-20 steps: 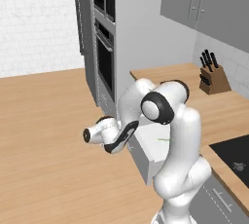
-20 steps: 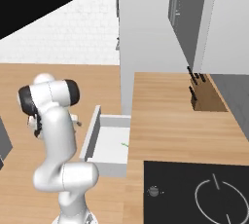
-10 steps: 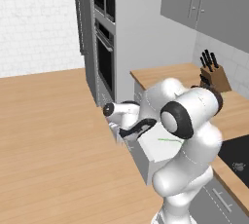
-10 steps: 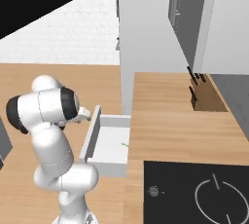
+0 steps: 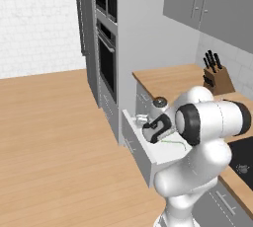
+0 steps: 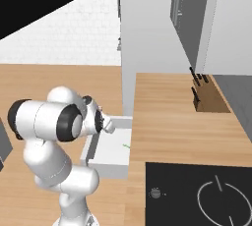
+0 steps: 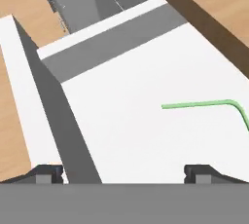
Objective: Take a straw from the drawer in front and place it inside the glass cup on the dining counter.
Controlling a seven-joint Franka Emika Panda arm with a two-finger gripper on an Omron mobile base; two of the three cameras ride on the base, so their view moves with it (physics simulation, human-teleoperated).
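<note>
Inside, one straw (image 7: 204,104), one open drawer (image 7: 29,101)

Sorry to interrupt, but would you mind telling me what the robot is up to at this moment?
It is going after the straw, which lies loose on the white floor of the open drawer. The pincer hangs over the drawer with its tips wide apart, holding nothing, and the straw lies ahead of it and off to one side. A knife block stands on the wall-side counter.

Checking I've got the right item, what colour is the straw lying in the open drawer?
Green; the straw shows best in the hand view.
</note>
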